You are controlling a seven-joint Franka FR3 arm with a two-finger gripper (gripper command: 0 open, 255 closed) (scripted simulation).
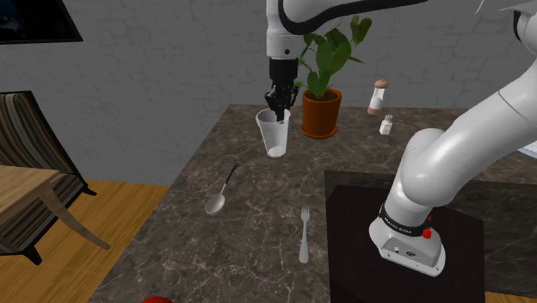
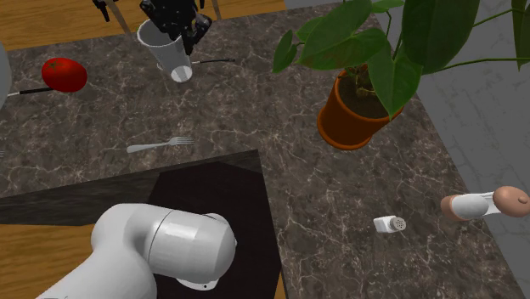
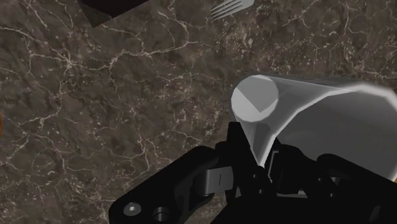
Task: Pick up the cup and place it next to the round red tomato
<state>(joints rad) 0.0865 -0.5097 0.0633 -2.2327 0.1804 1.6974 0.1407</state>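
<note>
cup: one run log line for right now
phase: carry | hand: shut on cup at its rim | cup: near plant pot | tomato: apart from cup | placement: not yet done

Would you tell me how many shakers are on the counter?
2: a tall brown-topped shaker right of the potted plant in the shoulder view, and a small white shaker just beside it; none seem hidden.

Glossy dark marble tabletop (image 1: 258,250), smooth translucent cup (image 1: 274,136), shiny metal fork (image 1: 304,234)
</note>
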